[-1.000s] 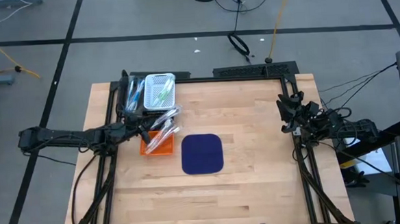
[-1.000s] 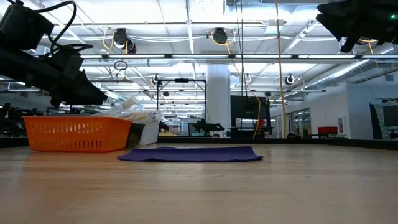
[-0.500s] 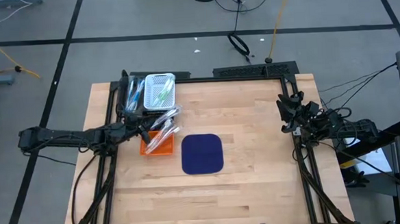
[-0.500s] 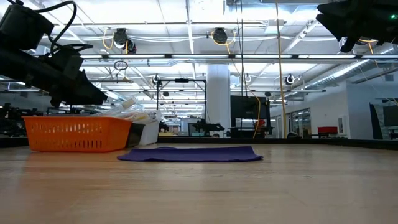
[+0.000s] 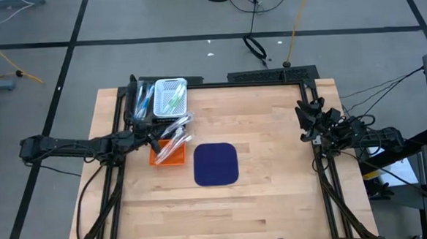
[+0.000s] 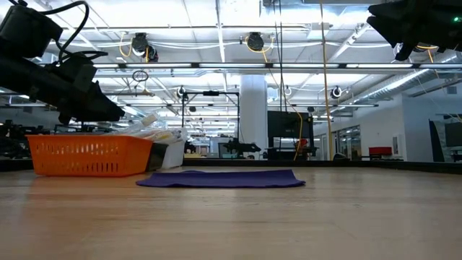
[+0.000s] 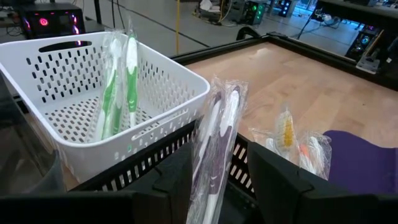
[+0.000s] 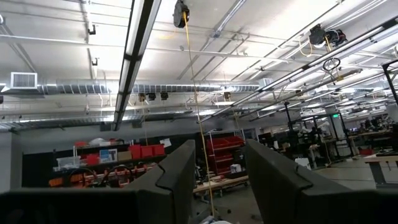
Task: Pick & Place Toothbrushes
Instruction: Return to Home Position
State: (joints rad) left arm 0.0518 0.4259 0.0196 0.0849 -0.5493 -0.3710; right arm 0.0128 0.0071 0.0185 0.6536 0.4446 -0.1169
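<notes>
The near part of the tabletop point(image 5: 276, 204) is lying bare, and one dark blue mat point(image 5: 216, 165) is lying flat at its middle. Just beside the mat, on the left, one orange basket point(image 6: 90, 155) is standing with wrapped orange toothbrushes point(image 7: 286, 132) sticking out; I cannot count them. The left gripper point(image 7: 219, 152) is hovering there with fingers apart, over one black basket point(image 7: 155, 158). Two wrapped purple toothbrushes point(image 7: 214, 130) are leaning up from that basket and showing in the gap. Farther back, one white basket point(image 7: 68, 68) is holding two green toothbrushes point(image 7: 130, 74). Beside it, one grey basket point(image 7: 28, 158) is holding blue toothbrushes point(image 5: 142, 100), too small to count. The right gripper point(image 8: 217, 155) is waiting at the far right edge, also spread, pointing at the ceiling.
</notes>
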